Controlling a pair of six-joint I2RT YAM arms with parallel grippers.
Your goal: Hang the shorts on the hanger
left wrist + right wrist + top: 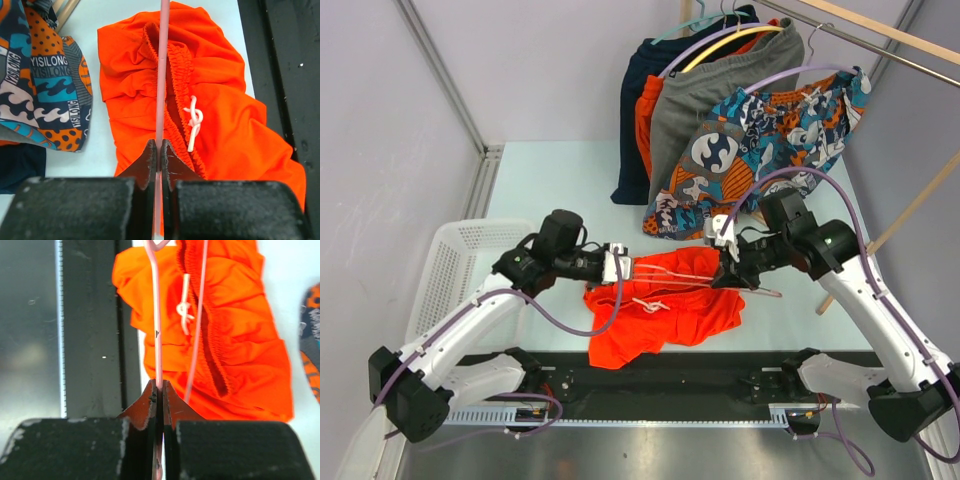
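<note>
**Item: shorts**. Orange-red, crumpled on the pale table, near its front edge and midway between the two arms. The waistband faces the far side and the white drawstring lies loose on top.

**Item: hanger**. Thin pale pink wire, held in the air over the waistband area of the shorts and running left to right. No wire passes inside the waistband or rests on the fabric.

**Item: left gripper**. Jaws together, clamped on the hanger's left end, well above the fabric.

**Item: right gripper**. Jaws together, clamped on the hanger inward of its right end.

**Item: surroundings.** Patterned shorts hang with other clothes at the far right. A white basket sits at the left.

**Handling note (judgement).**
- The step in hand appears to be positioning the hanger with both arms to take up the shorts.
- Both ends should move together and level, since uneven pull could bend or twist so thin a wire in the jaws.
- The wire needs to catch the waistband evenly, so the fabric does not bunch to one side.
- The drawstring may snag.
- The soft cloth will likely drag and fold rather than slide.
</note>
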